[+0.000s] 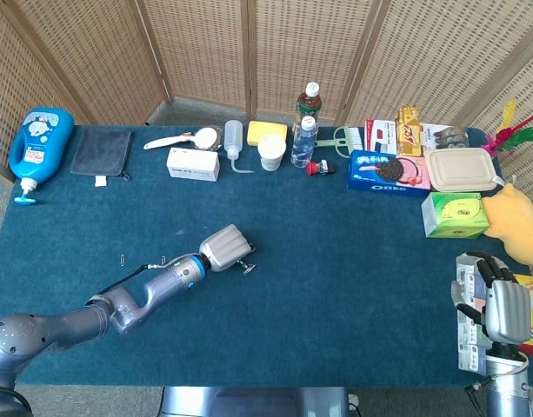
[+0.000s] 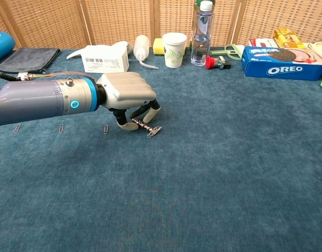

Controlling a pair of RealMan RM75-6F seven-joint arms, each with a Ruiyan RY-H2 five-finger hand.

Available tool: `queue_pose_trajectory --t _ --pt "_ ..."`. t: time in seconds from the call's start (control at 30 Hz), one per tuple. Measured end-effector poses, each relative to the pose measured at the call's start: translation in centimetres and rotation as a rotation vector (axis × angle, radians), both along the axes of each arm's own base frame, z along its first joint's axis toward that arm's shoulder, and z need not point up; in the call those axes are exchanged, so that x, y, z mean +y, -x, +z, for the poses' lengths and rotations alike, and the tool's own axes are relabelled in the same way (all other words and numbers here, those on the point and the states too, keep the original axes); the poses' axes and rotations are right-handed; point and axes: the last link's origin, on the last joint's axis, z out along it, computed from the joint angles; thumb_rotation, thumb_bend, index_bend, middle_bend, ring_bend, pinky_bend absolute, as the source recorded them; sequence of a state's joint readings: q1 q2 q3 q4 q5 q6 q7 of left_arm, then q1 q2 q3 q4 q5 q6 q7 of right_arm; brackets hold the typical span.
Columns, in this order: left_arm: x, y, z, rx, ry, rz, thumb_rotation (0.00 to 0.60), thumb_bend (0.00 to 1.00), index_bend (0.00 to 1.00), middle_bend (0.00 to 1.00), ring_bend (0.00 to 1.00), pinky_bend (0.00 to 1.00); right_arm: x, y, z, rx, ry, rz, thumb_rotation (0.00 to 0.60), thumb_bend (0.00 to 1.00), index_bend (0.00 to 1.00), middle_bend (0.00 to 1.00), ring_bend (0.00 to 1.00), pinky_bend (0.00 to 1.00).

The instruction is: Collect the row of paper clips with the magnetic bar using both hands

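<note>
We see the thin, dark magnetic bar [image 2: 144,126] tilted low over the table's mid-left, clips bunched at its tip. Three silver paper clips [image 2: 60,128] lie in a row toward the left edge.

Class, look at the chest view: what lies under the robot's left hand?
Under the left hand, its fingers hold a thin magnetic bar with paper clips clinging to its tip, over the blue cloth. The bar's upper end shows between the fingers.
</note>
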State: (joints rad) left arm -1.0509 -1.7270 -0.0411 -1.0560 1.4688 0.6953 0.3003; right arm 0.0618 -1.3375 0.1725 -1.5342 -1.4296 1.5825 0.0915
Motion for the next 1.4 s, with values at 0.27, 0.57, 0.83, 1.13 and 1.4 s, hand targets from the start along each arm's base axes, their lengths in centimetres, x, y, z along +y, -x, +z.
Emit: queue_pose_trajectory --t 0.27,0.57,0.83,1.13,1.4 --pt "0.1 0.0 0.0 0.003 -0.004 0.007 0.6 0.55 0.5 0.59 0.69 0.75 -0.1 0.0 0.1 -0.005 0.003 0.003 0.6 0.42 0.38 0.34 0.28 0.41" --pt "0.3 0.2 0.5 -0.002 -0.015 0.014 0.6 0.57 0.57 0.63 0.72 0.75 -0.1 -0.1 0.2 -0.023 0.011 0.013 0.6 0.42 0.39 0.35 0.28 0.41" --pt "0.4 0.4 1.2 -0.017 -0.021 0.024 0.6 0.62 0.62 0.68 0.74 0.75 0.1 -0.2 0.3 -0.031 0.019 0.021 0.6 0.42 0.39 0.35 0.28 0.42" --pt "0.7 0.2 3.3 -0.065 -0.051 0.011 0.6 0.64 0.65 0.73 0.79 0.75 -0.2 -0.5 0.1 -0.035 0.016 0.037 0.6 0.42 0.39 0.35 0.28 0.42" --pt "0.7 0.6 6.8 -0.119 -0.094 -0.022 0.6 0.64 0.65 0.74 0.79 0.75 -0.6 -0.8 -0.1 -0.037 0.004 0.055 0.6 0.42 0.39 0.35 0.28 0.42"
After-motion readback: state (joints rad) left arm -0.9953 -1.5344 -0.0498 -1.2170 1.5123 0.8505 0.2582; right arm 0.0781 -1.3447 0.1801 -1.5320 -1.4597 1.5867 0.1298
